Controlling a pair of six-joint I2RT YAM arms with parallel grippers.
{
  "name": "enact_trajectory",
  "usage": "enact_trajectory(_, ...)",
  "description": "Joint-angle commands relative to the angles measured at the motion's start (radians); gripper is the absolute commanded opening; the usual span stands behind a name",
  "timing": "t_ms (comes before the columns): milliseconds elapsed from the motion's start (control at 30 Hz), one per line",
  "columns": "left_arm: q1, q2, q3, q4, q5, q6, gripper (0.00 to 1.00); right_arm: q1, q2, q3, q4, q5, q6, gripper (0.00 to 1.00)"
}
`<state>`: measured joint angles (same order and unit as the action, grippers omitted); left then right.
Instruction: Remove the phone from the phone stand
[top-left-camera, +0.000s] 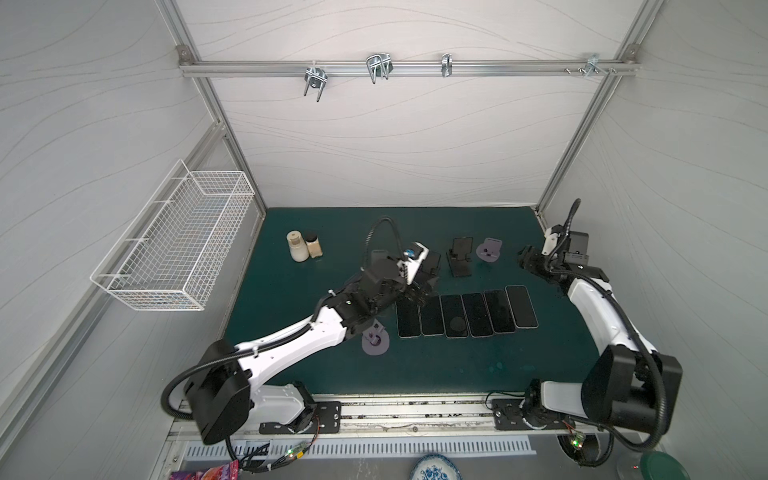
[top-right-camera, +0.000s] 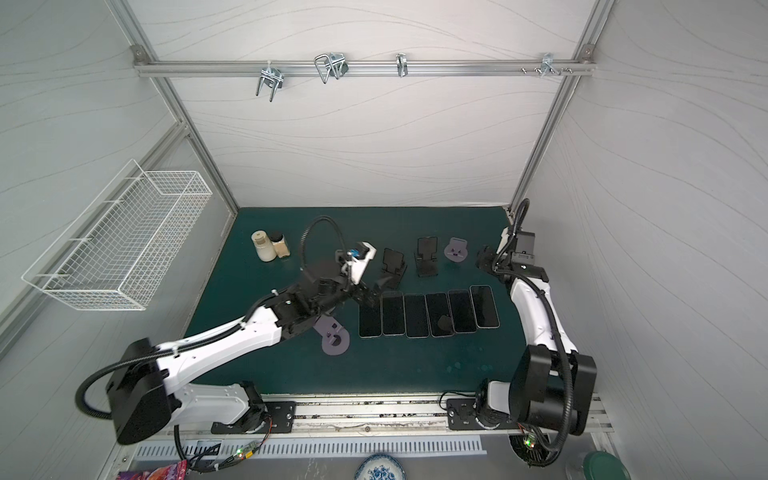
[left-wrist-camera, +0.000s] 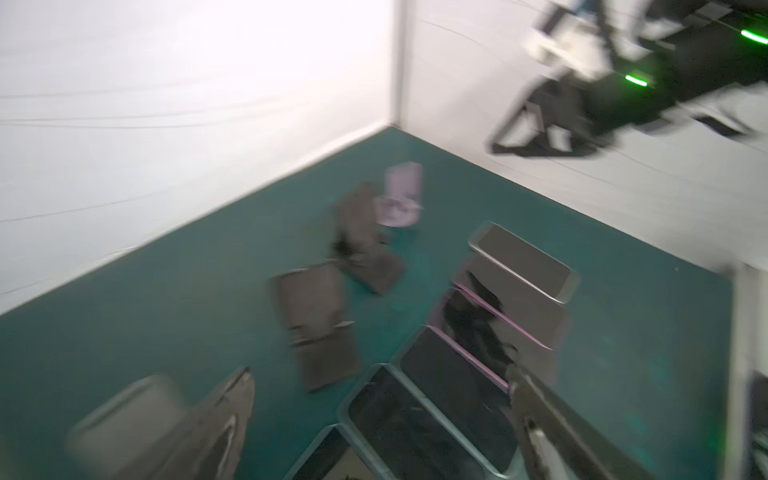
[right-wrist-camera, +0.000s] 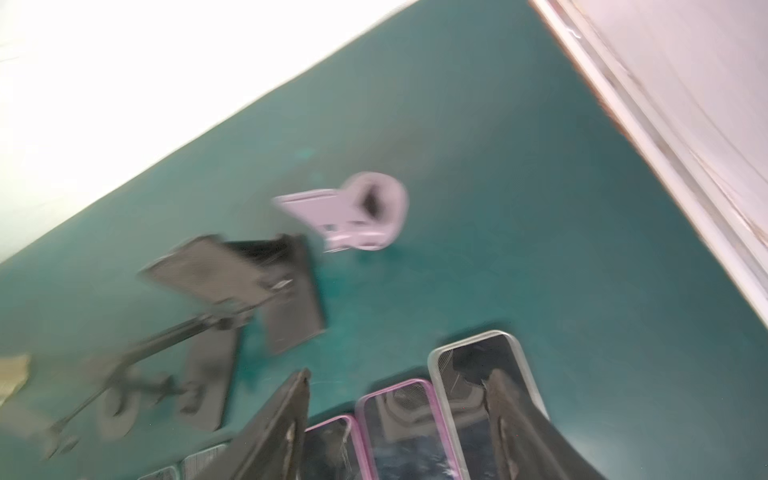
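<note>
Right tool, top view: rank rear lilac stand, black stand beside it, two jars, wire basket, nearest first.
1. rear lilac stand, just left of the right tool.
2. black stand, next leftward.
3. two jars, far left, rear.
4. wire basket, left wall.

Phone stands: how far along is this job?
Done: six phones lie flat in a row on the mat. In hand: nothing; left gripper open above the row's left end, right gripper open, aside. Left: black stands and purple stands look empty, still to be set out.
</note>
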<state>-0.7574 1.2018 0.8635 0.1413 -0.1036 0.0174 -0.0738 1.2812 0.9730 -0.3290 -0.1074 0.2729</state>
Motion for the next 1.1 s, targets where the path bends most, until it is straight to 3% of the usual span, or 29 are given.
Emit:
enact_trajectory(0, 0.111, -0.143, -0.027, -0.096, -0.115, -0.045, 0.96, 0.089, -0.026, -0.024, 0.077, 0.059, -0.010, 0.71)
enact_trajectory(267, 0.421, -0.371, -0.209, -0.196, -0.272, -0.107, 0.97, 0.246, -0.026, -0.172, 0.295, 0.183, -0.076, 0.73)
enact_trajectory(400, 0.517, -0.372, -0.327, -0.127, -0.348, -0.168, 0.96, 0.273, -0.010, -0.267, 0.415, 0.314, -0.138, 0.74)
enact_trajectory(533, 0.584, -0.330, -0.444, 0.061, -0.406, -0.123, 0.96, 0.273, 0.026, -0.376, 0.611, 0.399, -0.190, 0.74)
enact_trajectory(667, 0.672, -0.259, -0.477, 0.149, -0.412, -0.141, 0.96, 0.273, 0.061, -0.465, 0.803, 0.425, -0.263, 0.73)
enact_trajectory(1067, 0.908, 0.048, -0.504, 0.492, -0.050, -0.224, 0.92, 0.251, 0.193, -0.567, 1.122, 0.347, -0.302, 0.74)
